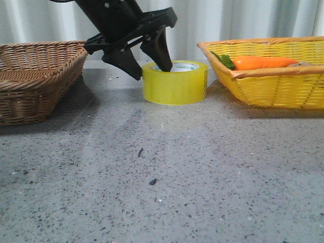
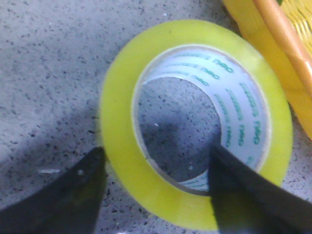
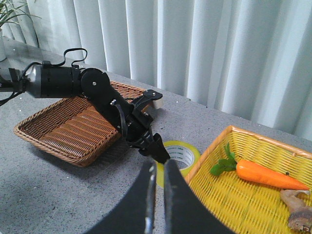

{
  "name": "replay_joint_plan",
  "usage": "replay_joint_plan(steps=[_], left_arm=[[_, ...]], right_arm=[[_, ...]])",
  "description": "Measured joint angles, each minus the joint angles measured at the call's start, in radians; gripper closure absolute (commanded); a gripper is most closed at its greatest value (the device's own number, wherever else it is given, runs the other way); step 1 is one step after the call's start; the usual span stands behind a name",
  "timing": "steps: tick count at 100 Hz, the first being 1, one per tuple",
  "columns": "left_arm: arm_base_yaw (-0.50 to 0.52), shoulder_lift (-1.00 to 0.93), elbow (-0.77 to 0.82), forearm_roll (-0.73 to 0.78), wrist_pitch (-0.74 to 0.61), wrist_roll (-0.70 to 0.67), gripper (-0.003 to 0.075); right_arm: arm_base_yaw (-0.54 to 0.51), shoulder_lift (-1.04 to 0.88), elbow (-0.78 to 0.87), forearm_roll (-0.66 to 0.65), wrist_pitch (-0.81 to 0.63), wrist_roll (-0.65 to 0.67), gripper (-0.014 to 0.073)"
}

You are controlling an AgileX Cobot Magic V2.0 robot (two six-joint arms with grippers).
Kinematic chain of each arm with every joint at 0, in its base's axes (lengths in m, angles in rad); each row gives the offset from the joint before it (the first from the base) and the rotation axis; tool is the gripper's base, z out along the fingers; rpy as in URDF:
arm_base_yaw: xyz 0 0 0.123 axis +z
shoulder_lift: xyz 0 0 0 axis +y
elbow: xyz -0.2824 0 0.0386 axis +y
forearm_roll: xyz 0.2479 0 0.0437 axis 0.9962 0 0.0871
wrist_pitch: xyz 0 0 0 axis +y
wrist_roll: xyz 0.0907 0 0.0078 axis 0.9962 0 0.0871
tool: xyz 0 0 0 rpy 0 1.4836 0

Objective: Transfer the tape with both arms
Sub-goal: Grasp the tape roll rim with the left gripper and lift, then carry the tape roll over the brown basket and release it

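Note:
The tape, a wide yellow roll with a white core printed in green, lies flat on the grey table between two baskets. My left gripper is open and straddles the roll's near-left wall. In the left wrist view one finger is outside the yellow wall and the other finger is inside the core. I cannot tell if the fingers touch it. My right gripper is shut and empty, high above the table, looking down at the tape. It is out of the front view.
A brown wicker basket stands left of the tape. A yellow basket close on its right holds an orange carrot and a brownish lump. White curtains hang behind. The left arm reaches over the brown basket.

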Motion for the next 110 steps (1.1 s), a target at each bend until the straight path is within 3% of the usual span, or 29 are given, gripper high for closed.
replay_joint_plan(steps=[10,13,33,62,110], left_arm=[[0.000,0.000,0.000,-0.002,-0.014,-0.006,0.0705],[0.000,0.000,-0.002,-0.004,-0.017,-0.010,0.0739],[0.000,0.000,-0.014,0.000,-0.017,0.000,0.0741],[0.023,0.021,-0.180,0.031,0.129,0.007,0.0741],[0.193,-0.086,-0.420,0.034,0.243,-0.003,0.0741]], right_arm=[[0.000,0.000,0.000,0.000,0.000,0.000,0.0640],[0.000,0.000,0.000,0.000,0.000,0.000,0.0640],[0.000,0.002,0.000,0.000,0.000,0.000,0.0640],[0.000,0.002,0.000,0.000,0.002,0.000,0.0640],[0.000,0.002,0.000,0.000,0.002,0.000,0.0640]])
